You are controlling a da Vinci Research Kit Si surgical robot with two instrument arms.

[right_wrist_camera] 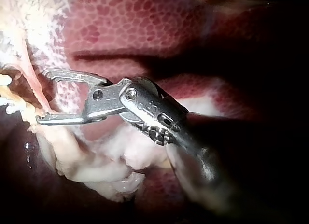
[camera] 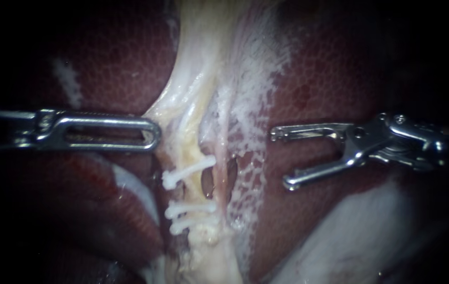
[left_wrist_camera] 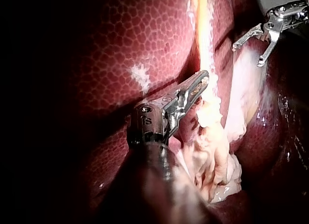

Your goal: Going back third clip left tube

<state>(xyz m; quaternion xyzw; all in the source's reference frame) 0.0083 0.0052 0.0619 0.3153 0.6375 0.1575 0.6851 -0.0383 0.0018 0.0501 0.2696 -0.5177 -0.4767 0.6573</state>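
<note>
Right instrument [camera: 281, 158]: shaft enters from the right, jaws spread wide with a clear gap, nothing held. It lies over the liver [camera: 335, 79], well apart from the left tube [camera: 192, 152] and level with the stretch of that tube just above its clips. In the right wrist view the same open jaws [right_wrist_camera: 42, 97] point toward the pale strands and touch none of them. Left instrument [camera: 153, 134]: shaft enters from the left, slotted jaws closed together, tips pinching the edge of the pale tissue band [camera: 203, 63] just beside the left tube, above the clips. The left wrist view shows its tips [left_wrist_camera: 205, 79] meeting that band, with the right instrument [left_wrist_camera: 247, 55] open beyond it. Left tube: a yellowish-white strand running down the middle of the field, carrying three white clips set across it. The upper clip [camera: 187, 171] sits alone, tilted. The two lower clips [camera: 189, 215] lie close together further down the tube, one just beneath the other. Dark openings show in the tissue just to the right of the left tube, beside the upper clip. Liver: dark red and mottled, on both sides of the tube.
</note>
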